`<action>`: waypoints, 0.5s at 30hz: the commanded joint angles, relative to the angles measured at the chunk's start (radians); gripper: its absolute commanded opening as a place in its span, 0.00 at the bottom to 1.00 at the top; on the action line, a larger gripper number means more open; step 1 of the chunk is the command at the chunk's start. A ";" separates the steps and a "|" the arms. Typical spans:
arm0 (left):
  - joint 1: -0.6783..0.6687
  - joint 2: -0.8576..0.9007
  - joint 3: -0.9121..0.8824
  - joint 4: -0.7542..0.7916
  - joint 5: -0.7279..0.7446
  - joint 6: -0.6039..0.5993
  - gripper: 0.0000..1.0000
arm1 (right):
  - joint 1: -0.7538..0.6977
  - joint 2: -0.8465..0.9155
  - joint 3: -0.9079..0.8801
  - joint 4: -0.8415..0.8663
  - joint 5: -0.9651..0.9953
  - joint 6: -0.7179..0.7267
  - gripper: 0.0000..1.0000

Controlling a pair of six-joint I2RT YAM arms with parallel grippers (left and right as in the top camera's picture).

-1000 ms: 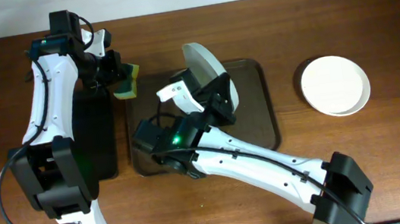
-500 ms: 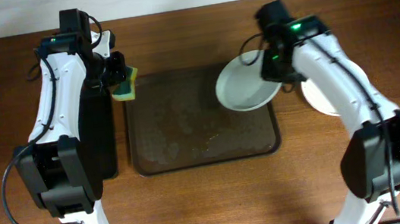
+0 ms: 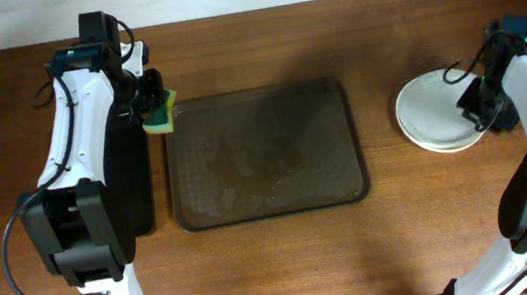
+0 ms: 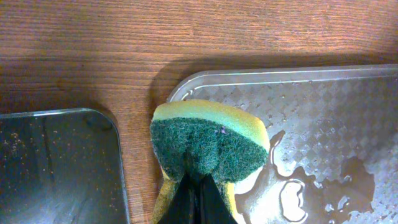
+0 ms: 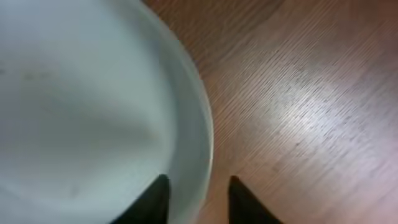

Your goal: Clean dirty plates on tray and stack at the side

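The white plates [image 3: 436, 113] sit stacked on the table right of the brown tray [image 3: 275, 156], which holds only water and residue. The top plate fills about the left half of the right wrist view [image 5: 81, 93], and I see no clear smears on it. My right gripper [image 3: 474, 110] is at the stack's right rim. Its fingers [image 5: 198, 186] are apart, one over the plate and one outside the rim. My left gripper [image 3: 151, 106] is shut on a yellow-and-green sponge [image 3: 163, 112] over the tray's far left corner. The sponge [image 4: 208, 140] and the shut fingers [image 4: 200, 183] also show in the left wrist view.
A narrow black tray [image 3: 131, 174] lies left of the brown tray, under the left arm; it also shows in the left wrist view [image 4: 56, 162]. Puddles lie on the brown tray's patterned floor [image 4: 323, 99]. Bare wooden table lies between the tray and the plates.
My right arm carried a plate from over the tray's far right corner to the stack on the right, and its fingers now stand apart at the rim. The left gripper and sponge barely moved.
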 commanded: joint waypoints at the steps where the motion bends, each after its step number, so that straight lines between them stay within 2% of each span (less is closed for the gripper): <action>1: 0.016 -0.008 0.037 -0.037 -0.006 -0.006 0.00 | 0.006 -0.016 0.015 -0.006 -0.045 -0.080 0.77; 5: 0.068 -0.059 0.183 -0.268 -0.019 -0.007 0.01 | 0.041 -0.034 0.203 -0.190 -0.156 -0.097 0.77; 6: 0.093 -0.098 0.183 -0.339 -0.104 -0.054 0.00 | 0.103 -0.058 0.261 -0.218 -0.168 -0.121 0.77; 8: 0.129 -0.097 0.166 -0.376 -0.192 -0.056 0.01 | 0.189 -0.064 0.280 -0.204 -0.168 -0.122 0.77; 10: 0.176 -0.097 0.042 -0.302 -0.318 -0.137 0.01 | 0.272 -0.063 0.279 -0.180 -0.167 -0.122 0.77; 14: 0.209 -0.096 -0.332 0.089 -0.317 -0.137 0.01 | 0.307 -0.063 0.279 -0.215 -0.168 -0.123 0.77; 15: 0.209 -0.096 -0.382 0.151 -0.317 -0.137 0.08 | 0.307 -0.063 0.279 -0.226 -0.168 -0.123 0.77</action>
